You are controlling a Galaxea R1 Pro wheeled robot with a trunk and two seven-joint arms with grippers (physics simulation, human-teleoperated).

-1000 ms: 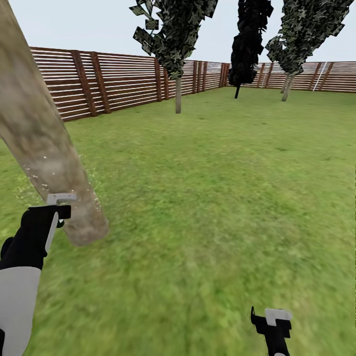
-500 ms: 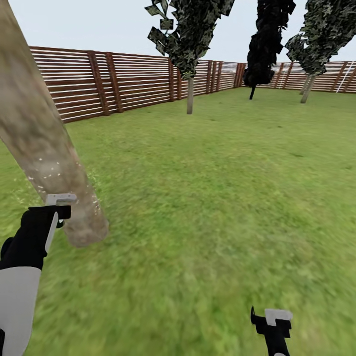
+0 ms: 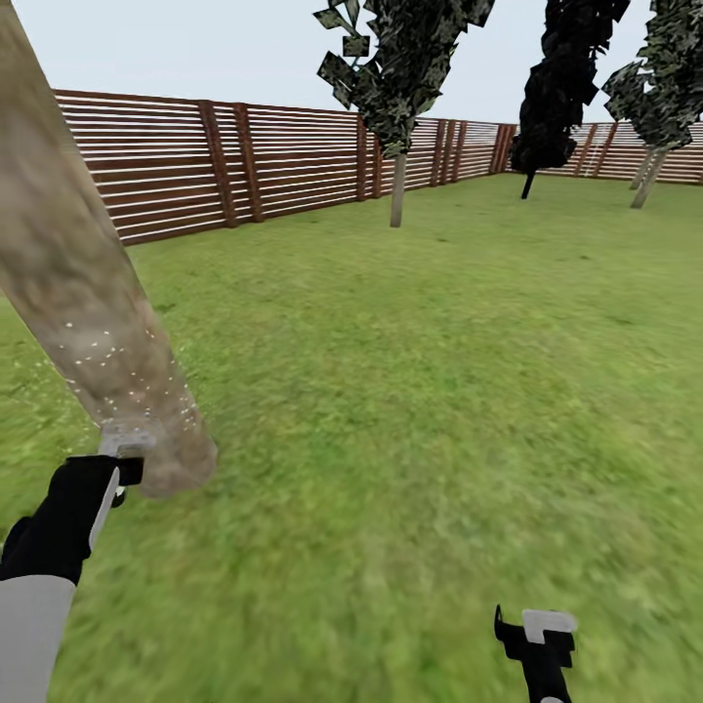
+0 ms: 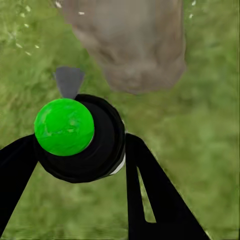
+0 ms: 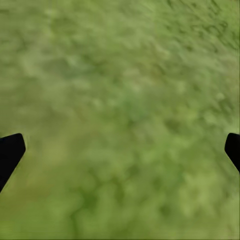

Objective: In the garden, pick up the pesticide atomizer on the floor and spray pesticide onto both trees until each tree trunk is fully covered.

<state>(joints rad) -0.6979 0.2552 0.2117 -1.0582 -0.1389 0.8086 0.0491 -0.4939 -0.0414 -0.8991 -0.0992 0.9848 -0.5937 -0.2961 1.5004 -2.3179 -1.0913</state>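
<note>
Beige-grey bark of one tree trunk carries white pesticide specks. Just beside its base, the left tool pinches one green-capped atomizer. Right of the trunk, the right tool hangs spread over grass. Beyond: three trees, one fence.

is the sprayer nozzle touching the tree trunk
Apart. In the left wrist view a strip of grass shows between the grey nozzle of the atomizer in the left gripper and the tree trunk.

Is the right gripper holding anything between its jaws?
No, the right gripper has wide-apart jaws with only grass between them.
</note>
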